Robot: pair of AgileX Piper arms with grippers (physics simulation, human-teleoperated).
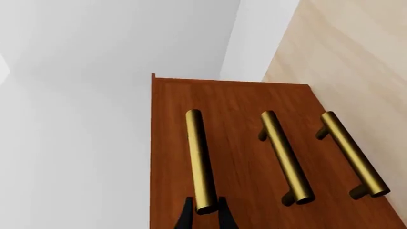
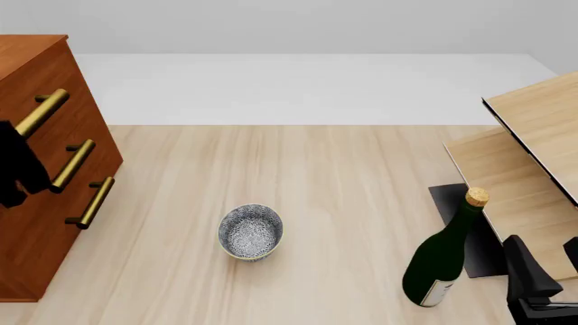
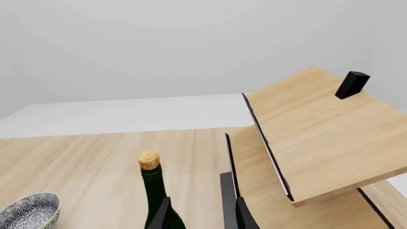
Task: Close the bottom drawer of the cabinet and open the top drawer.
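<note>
Fingers of the left gripper [image 1: 205, 214] straddle the top drawer's [image 2: 36, 74] round brass handle [image 1: 199, 160], contact unclear. Cabinet [image 2: 40, 203], glossy reddish wood, stands far left, all drawers flush. Right gripper [image 3: 200, 214] is parted, empty, to the right of the bottle [image 3: 154, 191]; only front view shows the patterned bowl [image 2: 250, 231] whole.

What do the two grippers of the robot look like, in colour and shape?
Both are plain matte black with no markings or cables visible. The left gripper shows two thin fingers tapering to points. The right gripper has flat, blade-like fingers, and its body looks blocky in the front view.
</note>
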